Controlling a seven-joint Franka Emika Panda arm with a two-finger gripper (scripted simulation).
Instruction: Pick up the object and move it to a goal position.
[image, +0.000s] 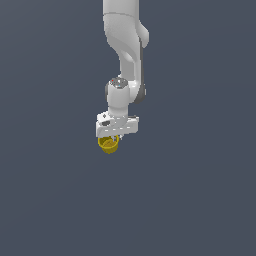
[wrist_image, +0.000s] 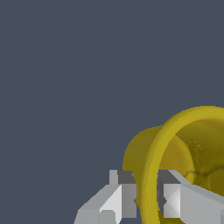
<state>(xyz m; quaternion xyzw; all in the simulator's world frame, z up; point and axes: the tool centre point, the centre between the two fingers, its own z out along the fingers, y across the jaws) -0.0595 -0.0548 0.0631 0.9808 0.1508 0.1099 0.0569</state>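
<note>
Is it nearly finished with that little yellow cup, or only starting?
The grab looks done: the gripper pinches the yellow cup's rim, one finger outside and one inside. The cup hangs tilted under the arm. Carrying it to the goal remains; no goal marker shows, so how far is unclear.

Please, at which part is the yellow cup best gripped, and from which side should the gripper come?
Probably the rim wall: the yellow cup is hollow, so one finger goes inside, the other outside, approaching from its open end. The gripper already pinches the wall this way.

One yellow cup (image: 108, 144), one white arm (image: 125, 55), and one pincer (image: 111, 137) with two fingers (wrist_image: 116, 199).
</note>
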